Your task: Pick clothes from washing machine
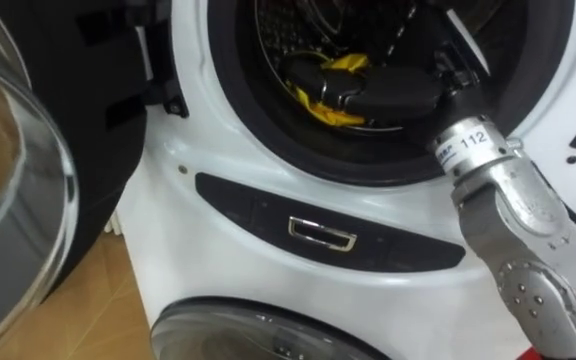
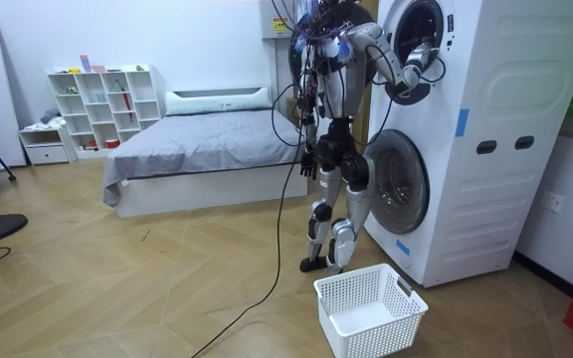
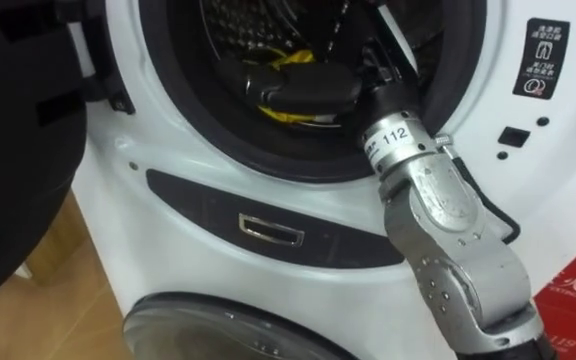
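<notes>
Down by the hip in the room view, left hand (image 2: 310,161), idle. At far left of the eye views, open door (image 1: 28,190). Standing close before the washer (image 1: 218,140), basket (image 2: 351,333) on the floor beside the feet. Inside the drum (image 1: 278,30), low at its front, yellow cloth (image 1: 326,110): crumpled, long axis roughly up-down, slightly tilted, no clear end. Right hand (image 1: 378,95) lying crosswise over it from the right, fingers open over the cloth, yellow showing above and below them.
</notes>
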Controlling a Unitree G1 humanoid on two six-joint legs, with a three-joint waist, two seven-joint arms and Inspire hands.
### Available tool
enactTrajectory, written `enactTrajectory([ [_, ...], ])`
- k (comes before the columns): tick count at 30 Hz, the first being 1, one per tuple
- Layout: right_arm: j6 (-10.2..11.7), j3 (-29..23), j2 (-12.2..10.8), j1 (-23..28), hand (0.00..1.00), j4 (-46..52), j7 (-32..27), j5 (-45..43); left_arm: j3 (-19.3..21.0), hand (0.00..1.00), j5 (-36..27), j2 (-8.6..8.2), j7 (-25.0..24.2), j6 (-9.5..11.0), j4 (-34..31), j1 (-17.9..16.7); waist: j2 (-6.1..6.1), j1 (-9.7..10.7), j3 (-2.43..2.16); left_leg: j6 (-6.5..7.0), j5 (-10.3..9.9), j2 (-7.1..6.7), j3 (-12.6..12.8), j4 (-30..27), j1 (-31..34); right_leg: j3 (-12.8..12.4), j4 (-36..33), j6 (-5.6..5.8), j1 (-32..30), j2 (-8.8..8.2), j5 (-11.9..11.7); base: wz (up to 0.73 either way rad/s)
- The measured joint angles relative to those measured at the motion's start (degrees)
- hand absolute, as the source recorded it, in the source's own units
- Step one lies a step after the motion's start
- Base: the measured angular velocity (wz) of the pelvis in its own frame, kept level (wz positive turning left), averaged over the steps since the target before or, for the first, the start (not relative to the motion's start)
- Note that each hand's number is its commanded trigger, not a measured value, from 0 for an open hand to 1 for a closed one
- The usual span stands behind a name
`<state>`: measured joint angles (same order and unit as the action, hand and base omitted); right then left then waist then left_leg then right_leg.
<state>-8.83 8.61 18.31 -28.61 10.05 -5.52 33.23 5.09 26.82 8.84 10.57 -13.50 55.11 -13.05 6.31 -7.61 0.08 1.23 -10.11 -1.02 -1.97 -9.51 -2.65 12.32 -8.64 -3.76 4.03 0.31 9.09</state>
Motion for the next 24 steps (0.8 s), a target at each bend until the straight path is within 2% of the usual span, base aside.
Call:
enactTrajectory([
  [5,-0.9,0.0,1.2,0.1,0.0,-0.2,0.0,-1.2,1.2,0.0,0.3,-0.28,0.0,0.1,0.0,-0.8,0.11,0.4,-0.03,0.37,-0.2,-0.01,-0.2,-0.3,0.0,0.3,-0.1,0.39,0.2,-0.3,-0.1,0.01],
  [7,-1.3,0.0,2.0,0.6,0.0,-0.3,0.3,-3.7,1.6,0.0,0.3,-0.3,0.0,0.1,-0.4,-1.5,0.35,0.2,-0.17,0.46,-0.3,-0.46,-0.2,-0.3,0.0,0.3,-0.1,0.55,0.2,-0.25,0.0,0.0],
  [11,-2.0,0.0,2.0,0.6,0.0,-0.5,0.9,-8.4,1.8,0.0,0.2,-0.42,-0.4,0.0,-0.4,-2.7,0.56,0.8,-0.21,0.71,-0.4,-0.67,-0.7,-0.7,0.0,0.5,-0.1,0.72,0.2,-0.33,-0.1,0.04],
  [12,-2.6,0.0,2.0,0.6,0.0,-0.5,1.8,-10.5,2.0,0.0,0.2,-0.42,-0.9,0.0,-0.5,-2.7,0.81,1.1,-0.36,0.81,-0.5,-0.68,-1.0,-0.8,0.1,0.5,-0.1,0.78,0.2,-0.36,-0.1,0.06],
  [15,-3.8,0.0,2.4,0.6,0.0,-0.7,5.0,-13.9,3.3,0.0,0.3,-0.57,-2.6,-0.3,-0.5,-2.8,0.92,1.7,-0.37,1.09,-0.7,-0.78,-1.5,-1.1,0.2,0.8,-0.1,1.18,0.7,-0.64,0.1,0.07],
  [19,-3.8,0.0,2.9,0.6,0.0,-1.8,9.3,-19.4,4.3,0.0,0.2,-0.47,-3.4,-0.7,-0.4,-2.3,1.24,2.3,-0.29,1.32,-0.8,-1.08,-1.6,-1.5,0.3,0.9,-0.1,1.51,0.7,-1.14,0.2,0.01],
  [20,-3.8,0.0,2.9,0.6,0.0,-2.0,10.0,-20.3,4.3,0.0,0.2,-0.47,-3.5,-1.0,-0.4,-2.2,1.59,2.4,-0.51,1.35,-0.8,-1.14,-1.6,-1.6,0.2,0.9,-0.2,1.54,0.7,-1.11,0.2,0.0],
  [21,-3.8,0.0,2.9,0.6,0.0,-2.7,11.4,-22.5,4.4,0.0,0.2,-0.4,-3.8,-1.4,-0.4,-1.7,1.46,2.5,-0.38,1.45,-0.8,-1.21,-1.6,-1.8,0.0,0.9,-0.2,1.61,0.8,-1.06,0.2,0.0],
  [23,-3.8,0.0,3.0,0.5,0.0,-3.7,13.8,-26.2,4.4,0.0,0.2,-0.28,-4.4,-1.7,-0.1,-1.6,1.92,2.5,-0.62,1.58,-0.8,-1.6,-1.7,-1.8,0.0,1.0,-0.3,1.75,0.9,-1.14,0.1,0.03],
  [24,-3.9,0.0,3.9,-0.1,0.0,-5.4,15.8,-28.7,4.4,0.0,0.2,0.0,-5.0,-1.7,0.0,-1.1,2.38,2.4,-0.58,1.66,-0.7,-1.54,-1.9,-1.8,-0.1,1.4,-0.3,1.8,1.1,-1.24,0.1,0.07],
])
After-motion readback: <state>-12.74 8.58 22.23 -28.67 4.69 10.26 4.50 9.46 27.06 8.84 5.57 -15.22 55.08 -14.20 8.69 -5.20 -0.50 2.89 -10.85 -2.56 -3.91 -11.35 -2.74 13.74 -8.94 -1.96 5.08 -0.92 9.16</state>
